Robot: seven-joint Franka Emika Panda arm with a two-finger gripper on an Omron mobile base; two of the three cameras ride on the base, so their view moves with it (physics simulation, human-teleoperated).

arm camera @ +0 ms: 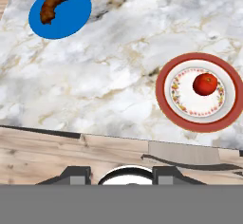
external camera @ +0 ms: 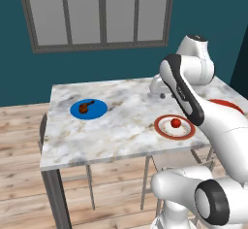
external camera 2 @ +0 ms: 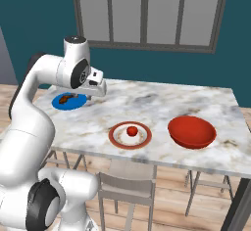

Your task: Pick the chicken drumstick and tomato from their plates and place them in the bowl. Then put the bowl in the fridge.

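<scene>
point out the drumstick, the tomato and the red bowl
chicken drumstick [arm camera: 53, 8], hand view, its meaty middle
tomato [external camera 2: 132, 130], right base view, centre of the ball
bowl [external camera 2: 191, 130], right base view, its inner hollow

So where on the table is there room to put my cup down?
The widest bare marble lies between the blue plate holding the drumstick and the red-rimmed plate holding the tomato. The far strip by the window is free too. It is more crowded where that plate sits beside the red bowl.

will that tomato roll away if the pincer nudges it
Probably: the tomato is a smooth round ball lying loose on the white plate. Its glossy skin may slip in a grip. The plate's raised rim might catch it.
</scene>
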